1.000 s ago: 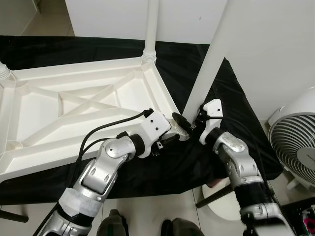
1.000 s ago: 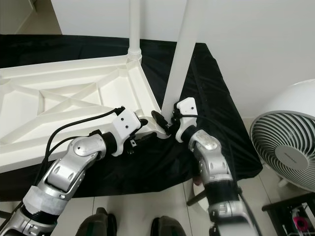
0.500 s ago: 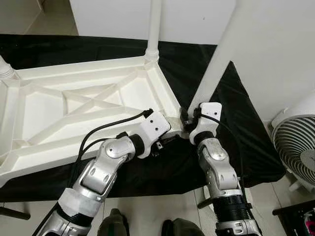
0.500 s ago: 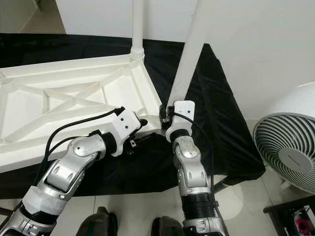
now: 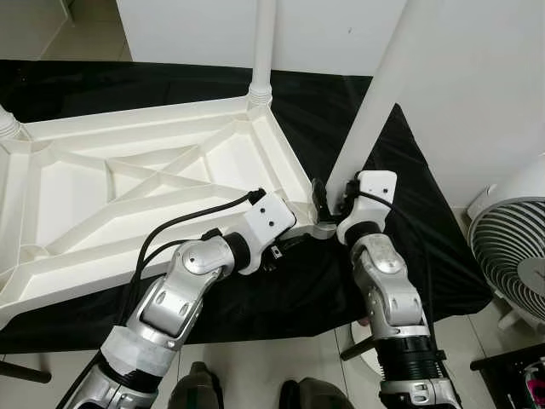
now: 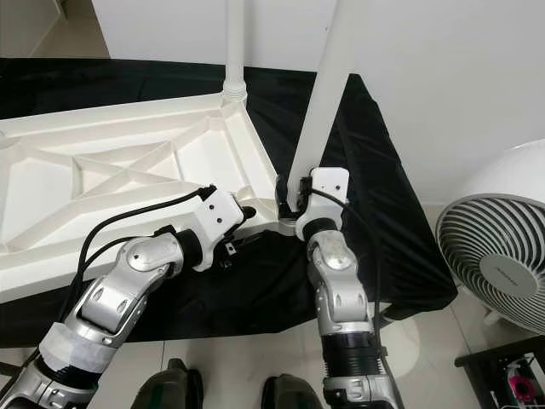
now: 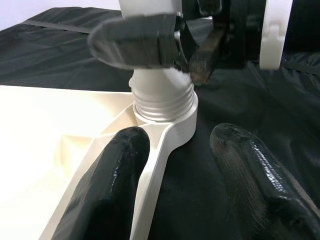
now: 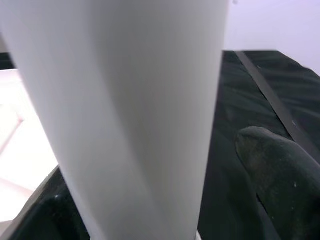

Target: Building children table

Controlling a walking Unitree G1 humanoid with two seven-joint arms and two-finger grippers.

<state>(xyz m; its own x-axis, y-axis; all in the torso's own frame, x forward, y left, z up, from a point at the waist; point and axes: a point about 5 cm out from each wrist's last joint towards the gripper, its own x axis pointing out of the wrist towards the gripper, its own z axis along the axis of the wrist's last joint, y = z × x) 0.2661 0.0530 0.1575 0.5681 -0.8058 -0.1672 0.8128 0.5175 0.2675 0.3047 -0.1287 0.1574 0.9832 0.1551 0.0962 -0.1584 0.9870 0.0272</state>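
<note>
Left eye view: a black cloth (image 5: 409,196) covers a low surface against a white wall (image 5: 477,77), with pale floor tiles near the robot and a white fan (image 5: 515,256) at the far right. On the cloth lies the white table top (image 5: 128,196), upside down, its ribbed underside showing. One table leg (image 5: 262,47) stands upright in the far right corner socket. A second leg (image 5: 375,102) leans slightly, its lower end at the near right corner socket. The left gripper (image 5: 294,243) reaches to the near right corner of the table top. The right gripper (image 5: 328,200) is at the base of the second leg.

Right eye view: the same scene; a black cable (image 6: 136,217) loops from the left wrist over the table top.

Left wrist view: the left gripper's two black fingers (image 7: 112,195) stand apart, straddling the rim of the table top just below the threaded socket (image 7: 162,102); they are wide open and grip nothing firmly.

Right wrist view: the second leg is very close, with one black finger (image 8: 280,175) just beside it on the right; whether the fingers press the leg I cannot tell.
</note>
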